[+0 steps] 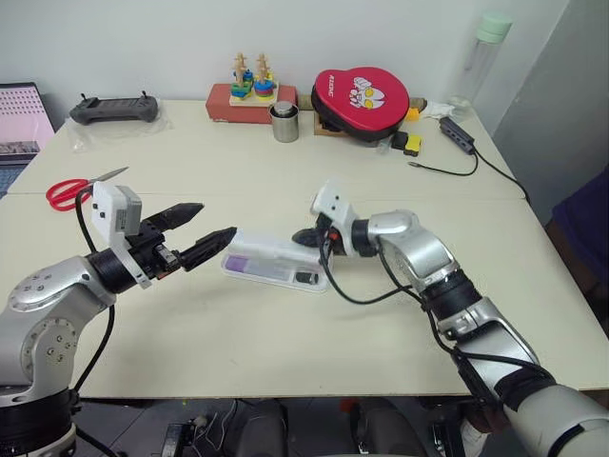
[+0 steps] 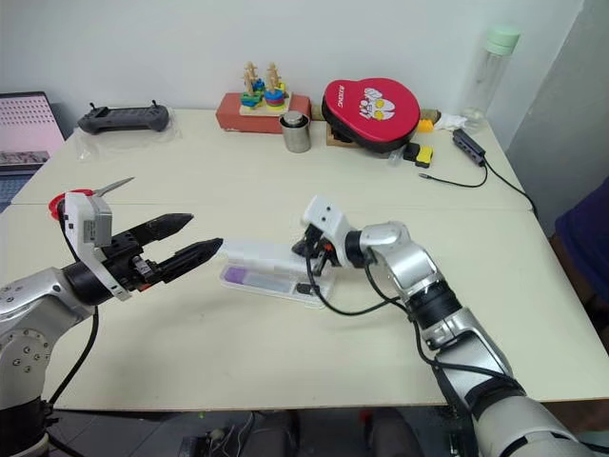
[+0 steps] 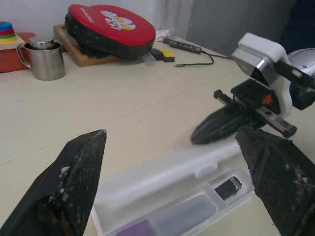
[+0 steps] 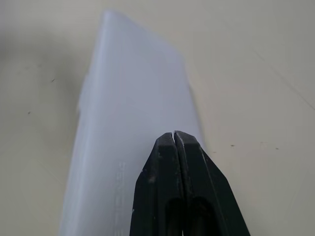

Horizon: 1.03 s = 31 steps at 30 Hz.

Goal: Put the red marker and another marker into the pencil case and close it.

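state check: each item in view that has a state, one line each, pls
pencil case: open, lid raised along its far side, tray facing up
lavender marker: lying in the case tray
left end effector: open, holding nothing, beside the case's left end
right end effector: shut, holding nothing, tips at the lid
red pouch: closed, at the table's far side
scissors: blades shut, flat on table

Left hand (image 1: 197, 239) level, fingers spread wide, right hand (image 1: 306, 236) pointing left, fingers pressed together
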{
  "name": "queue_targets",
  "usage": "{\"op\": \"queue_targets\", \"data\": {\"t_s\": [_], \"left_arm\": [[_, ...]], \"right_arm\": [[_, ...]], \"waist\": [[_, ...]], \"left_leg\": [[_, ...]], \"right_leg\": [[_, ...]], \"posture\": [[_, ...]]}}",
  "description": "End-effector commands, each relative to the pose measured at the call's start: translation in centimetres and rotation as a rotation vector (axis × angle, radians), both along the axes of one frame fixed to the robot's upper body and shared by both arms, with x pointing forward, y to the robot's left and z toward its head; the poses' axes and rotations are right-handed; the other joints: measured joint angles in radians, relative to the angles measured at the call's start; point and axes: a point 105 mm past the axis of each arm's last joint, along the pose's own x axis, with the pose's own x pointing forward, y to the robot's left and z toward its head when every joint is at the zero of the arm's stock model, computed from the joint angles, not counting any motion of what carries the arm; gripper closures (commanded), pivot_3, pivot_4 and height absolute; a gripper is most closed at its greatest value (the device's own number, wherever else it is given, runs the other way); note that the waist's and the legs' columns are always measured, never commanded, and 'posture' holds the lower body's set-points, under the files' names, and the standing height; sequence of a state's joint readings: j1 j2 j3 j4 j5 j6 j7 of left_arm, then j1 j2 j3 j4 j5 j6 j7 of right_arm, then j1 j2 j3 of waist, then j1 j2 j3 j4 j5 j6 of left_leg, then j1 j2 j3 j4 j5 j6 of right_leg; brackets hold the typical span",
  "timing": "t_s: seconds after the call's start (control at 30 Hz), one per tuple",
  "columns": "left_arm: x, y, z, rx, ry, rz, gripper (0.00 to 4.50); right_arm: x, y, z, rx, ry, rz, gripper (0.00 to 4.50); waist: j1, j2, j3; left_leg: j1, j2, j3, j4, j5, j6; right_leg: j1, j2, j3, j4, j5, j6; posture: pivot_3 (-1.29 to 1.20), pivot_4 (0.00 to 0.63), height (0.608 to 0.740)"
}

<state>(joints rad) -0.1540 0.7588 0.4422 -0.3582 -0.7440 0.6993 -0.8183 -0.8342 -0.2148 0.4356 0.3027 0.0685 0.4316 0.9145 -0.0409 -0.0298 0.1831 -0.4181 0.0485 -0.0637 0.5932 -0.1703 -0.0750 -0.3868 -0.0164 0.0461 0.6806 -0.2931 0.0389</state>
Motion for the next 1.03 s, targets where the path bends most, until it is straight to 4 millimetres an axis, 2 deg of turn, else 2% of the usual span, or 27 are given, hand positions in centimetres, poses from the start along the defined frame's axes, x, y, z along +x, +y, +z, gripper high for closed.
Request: {"op": "queue_targets", "data": {"t_s": [0.03, 0.13, 0.2, 0.3, 0.4, 0.53, 0.57, 0.67, 0.8, 0.87, 0.97, 1.03], "left_arm": [[-0.4, 0.1, 0.4, 0.059, -0.012, -0.015, 0.0], [-0.5, 0.3, -0.1, 0.079, 0.014, -0.015, 0.0], [-0.5, 0.4, -0.5, 0.091, 0.029, -0.009, 0.0], [0.5, 0.6, -1.0, 0.106, 0.032, 0.04, 0.0], [2.0, 1.2, -1.7, 0.139, 0.027, 0.121, 0.0], [4.8, 3.4, -3.2, 0.16, 0.04, 0.288, 0.0], [5.0, 3.8, -3.3, 0.173, 0.036, 0.307, 0.0], [5.8, 5.3, -3.6, 0.194, 0.03, 0.349, 0.0], [6.0, 7.3, -4.3, 0.244, 0.044, 0.384, 0.0], [5.8, 8.4, -4.3, 0.263, 0.051, 0.398, 0.0], [5.2, 10.1, -4.3, 0.289, 0.064, 0.415, 0.0], [4.7, 10.4, -4.3, 0.296, 0.081, 0.387, 0.0]], "right_arm": [[-1.0, 0.0, -3.4, -0.148, -0.033, 0.013, 4.48], [-0.7, -0.9, -5.2, -0.222, -0.036, -0.027, 4.48], [-0.6, -1.1, -4.9, -0.186, -0.014, -0.05, 4.48], [-1.0, -0.8, -1.3, 0.063, 0.066, -0.062, 4.48], [-0.3, -2.6, 1.3, 0.22, 0.095, -0.137, 4.05], [1.2, -7.7, 3.8, 0.352, 0.07, -0.31, 3.07], [1.3, -8.5, 4.1, 0.366, 0.067, -0.336, 2.9], [0.9, -11.6, 4.7, 0.381, 0.049, -0.426, 2.21], [-0.4, -14.9, 4.3, 0.338, 0.038, -0.485, 1.26], [-1.2, -16.1, 4.1, 0.318, 0.048, -0.5, 0.73], [-1.8, -16.7, 3.9, 0.294, 0.062, -0.501, 0.08], [-1.9, -16.7, 3.8, 0.277, 0.063, -0.49, 0.08]], "waist": [[0.0, 0.0, 0.0], [-0.001, -0.001, -0.001], [-0.001, -0.002, -0.002], [0.005, -0.004, -0.003], [0.013, -0.003, -0.003], [0.015, -0.003, -0.002], [0.014, -0.003, -0.002], [0.011, -0.003, -0.003], [0.008, -0.003, -0.002], [0.007, -0.003, -0.002], [0.003, -0.003, -0.002], [0.001, -0.003, -0.002]], "left_leg": [[0.0, 0.0, 0.0, 0.0, 0.0, 0.0], [0.002, 0.0, 0.001, 0.0, 0.0, 0.0], [0.003, 0.0, 0.001, 0.0, 0.0, 0.0], [0.005, 0.001, 0.001, 0.001, 0.0, 0.0], [0.004, 0.0, 0.001, 0.002, 0.0, 0.0], [0.001, 0.0, 0.001, 0.001, 0.0, 0.0], [0.001, 0.0, 0.001, 0.001, 0.0, 0.0], [0.001, 0.0, 0.001, 0.0, 0.0, 0.0], [-0.001, 0.0, 0.001, -0.002, 0.0, 0.0], [-0.001, 0.0, 0.002, -0.002, 0.0, 0.0], [-0.001, 0.0, 0.002, -0.002, 0.0, 0.0], [0.0, 0.0, 0.003, -0.002, 0.0, 0.0]], "right_leg": [[0.0, 0.0, 0.0, 0.0, 0.0, 0.0], [0.001, 0.0, 0.001, 0.0, 0.0, 0.0], [0.002, 0.0, 0.001, 0.0, 0.0, 0.0], [0.003, 0.0, 0.001, 0.0, -0.002, 0.004], [0.004, 0.0, 0.001, 0.0, -0.002, 0.005], [0.002, 0.0, 0.001, 0.0, -0.001, 0.005], [0.002, 0.0, 0.001, -0.001, -0.001, 0.003], [0.001, 0.0, 0.001, -0.001, 0.0, 0.0], [-0.001, 0.0, 0.0, 0.0, -0.001, -0.001], [-0.001, 0.0, 0.001, -0.001, -0.001, -0.001], [-0.001, -0.001, 0.001, -0.001, -0.001, -0.001], [-0.001, 0.0, 0.001, -0.001, -0.002, 0.001]], "posture": [[0.0, 0.15, 0.74], [0.0, 0.15, 0.74], [0.0, 0.15, 0.74], [0.0, 0.15, 0.74], [0.0, 0.15, 0.74], [0.0, 0.15, 0.74], [0.0, 0.15, 0.74], [0.0, 0.15, 0.74], [0.0, 0.15, 0.74], [0.0, 0.15, 0.74], [0.0, 0.15, 0.74], [0.0, 0.15, 0.74]]}}
